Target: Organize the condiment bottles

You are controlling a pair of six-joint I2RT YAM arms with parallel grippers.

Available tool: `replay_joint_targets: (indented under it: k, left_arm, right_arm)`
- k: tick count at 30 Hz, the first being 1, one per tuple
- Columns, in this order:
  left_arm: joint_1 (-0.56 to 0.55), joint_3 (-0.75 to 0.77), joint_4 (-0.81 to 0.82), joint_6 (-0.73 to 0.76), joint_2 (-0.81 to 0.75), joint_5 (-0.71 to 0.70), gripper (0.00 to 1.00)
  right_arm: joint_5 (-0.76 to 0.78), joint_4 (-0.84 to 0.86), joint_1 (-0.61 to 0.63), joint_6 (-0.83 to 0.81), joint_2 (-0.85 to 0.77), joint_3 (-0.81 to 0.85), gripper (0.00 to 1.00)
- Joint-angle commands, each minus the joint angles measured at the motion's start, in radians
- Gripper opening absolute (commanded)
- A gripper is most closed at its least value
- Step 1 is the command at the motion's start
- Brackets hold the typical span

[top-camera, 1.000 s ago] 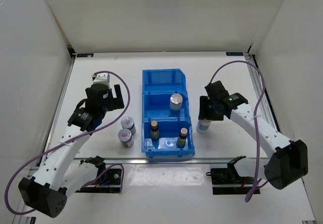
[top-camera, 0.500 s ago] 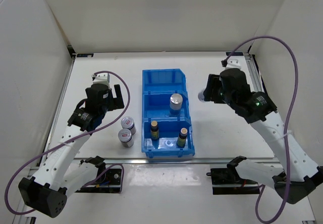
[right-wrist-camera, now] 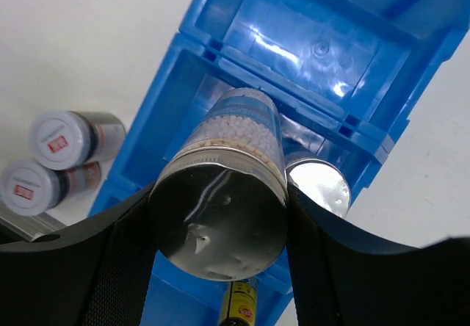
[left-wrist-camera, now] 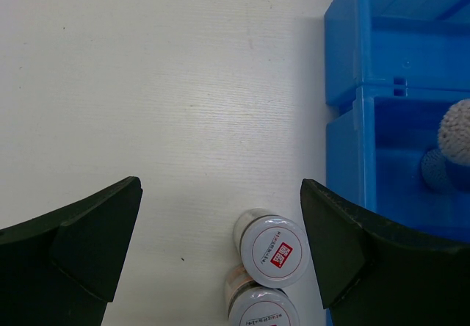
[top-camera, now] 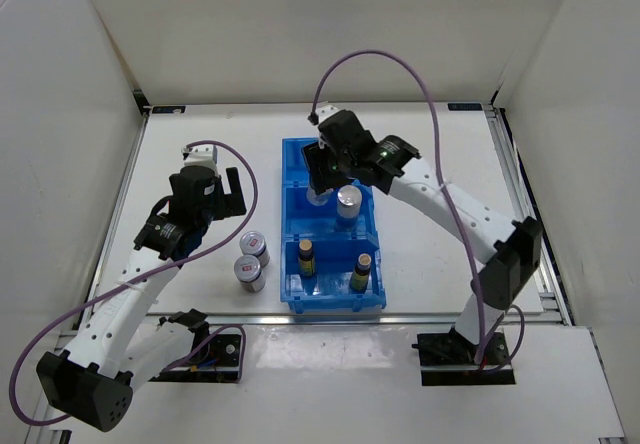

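Currently the held jar (right-wrist-camera: 236, 139) looks like a squat cylinder with a clear wall full of small white beads, a pale blue label band and a shiny silver lid turned toward the right wrist camera. It sits over the middle compartment of the blue bin (top-camera: 325, 162), on that compartment's left side; whether it touches the floor cannot be told. The right gripper (right-wrist-camera: 218, 219) grasps it, its black fingers (right-wrist-camera: 110, 267) partly spread and pressed against the jar's two sides just below the lid.

Just beside it in the same compartment stands a second jar (top-camera: 348, 202), upright, with its silver lid up. In the near compartment two amber bottles (top-camera: 306, 257) (top-camera: 363, 269) stand upright with yellow labels and tan caps, one at the left and one at the right.

On the white table (top-camera: 200, 134) left of the bin, two red-labelled jars (top-camera: 255, 246) (top-camera: 248, 271) stand close together. The left gripper (left-wrist-camera: 220, 194) hangs above them with its fingers (left-wrist-camera: 88, 245) spread wide, holding and touching nothing; the nearer jar's lid lies between the fingertips in the left wrist view.
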Motion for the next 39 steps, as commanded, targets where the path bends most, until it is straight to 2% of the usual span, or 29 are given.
replay_joint_targets:
  k: [1, 8, 10, 12, 16, 19, 20, 21, 23, 24, 25, 28, 31, 34, 39]
  left_arm:
    - [0.005, 0.007, -0.006, -0.008, -0.005, 0.011, 1.00]
    - [0.005, 0.017, -0.006, -0.008, 0.004, 0.011, 1.00]
    - [0.005, 0.017, -0.006, -0.008, 0.004, 0.011, 1.00]
    - [0.005, 0.017, -0.006, -0.008, 0.004, 0.011, 1.00]
    - [0.005, 0.017, -0.006, -0.008, 0.004, 0.011, 1.00]
    - [0.005, 0.017, -0.006, -0.008, 0.014, 0.011, 1.00]
    - [0.005, 0.017, -0.006, -0.008, 0.014, 0.011, 1.00]
    - [0.005, 0.017, -0.006, -0.008, 0.014, 0.011, 1.00]
    - [0.005, 0.017, -0.006, -0.008, 0.024, 0.011, 1.00]
    - [0.005, 0.017, -0.006, -0.008, 0.024, 0.011, 1.00]
    - [0.005, 0.017, -0.006, -0.008, 0.024, 0.020, 1.00]
    - [0.005, 0.017, -0.006, -0.008, 0.044, 0.060, 1.00]
    - [0.005, 0.017, -0.006, 0.001, 0.090, 0.101, 1.00]
    - [0.005, 0.035, -0.017, 0.001, 0.151, 0.143, 1.00]
    - [0.005, 0.069, -0.078, 0.001, 0.253, 0.202, 1.00]
  right_arm:
    - [-0.042, 0.062, -0.009, -0.038, 0.002, 0.057, 0.00]
    - [-0.096, 0.063, -0.009, -0.047, 0.157, 0.047, 0.01]
    - [-0.096, 0.063, -0.009, -0.047, 0.189, 0.047, 0.04]
    - [-0.105, 0.063, -0.009, -0.047, 0.229, 0.047, 0.11]
    - [-0.125, 0.063, -0.009, -0.038, 0.275, 0.047, 0.17]
    - [-0.150, 0.063, -0.009, -0.038, 0.276, 0.057, 0.33]
    - [-0.150, 0.063, -0.009, -0.047, 0.276, 0.057, 0.41]
    - [-0.150, 0.053, -0.009, -0.047, 0.262, 0.057, 0.64]
    - [-0.141, 0.038, -0.009, -0.058, 0.228, 0.067, 0.82]
    - [-0.112, 0.015, -0.009, -0.058, 0.198, 0.081, 0.97]
    - [-0.098, 0.003, -0.009, -0.058, 0.179, 0.090, 1.00]
    - [-0.047, -0.066, -0.009, -0.076, 0.079, 0.147, 1.00]
    - [0.083, -0.131, -0.009, -0.085, -0.066, 0.175, 1.00]
    - [0.283, -0.146, -0.009, -0.076, -0.252, 0.089, 1.00]
    - [0.468, -0.221, -0.018, -0.026, -0.526, -0.136, 1.00]
